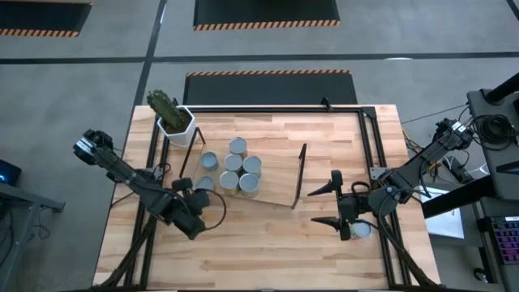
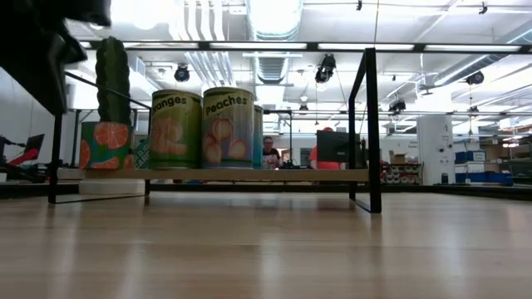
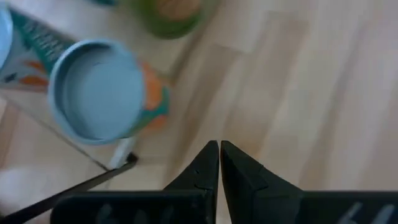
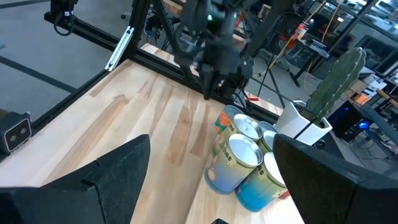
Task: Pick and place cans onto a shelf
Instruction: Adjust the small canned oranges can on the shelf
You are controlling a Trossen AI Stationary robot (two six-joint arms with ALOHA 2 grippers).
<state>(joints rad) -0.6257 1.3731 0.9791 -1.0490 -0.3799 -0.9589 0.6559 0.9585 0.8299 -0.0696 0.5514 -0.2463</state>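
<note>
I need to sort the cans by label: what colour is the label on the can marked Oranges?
Green, on the Oranges can; the low view shows it best.

Butcher-block wooden table point(image 1: 268, 251) with a low shelf point(image 1: 272, 174) sitting on it.
The shelf board holds a cluster of cans point(image 1: 240, 166) toward its left end; a white pot point(image 1: 176, 123) with a cactus stands by the table's far-left corner.

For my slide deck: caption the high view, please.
Cans clustered on the shelf while both hands, left shut and right open, hover nearby.
</note>
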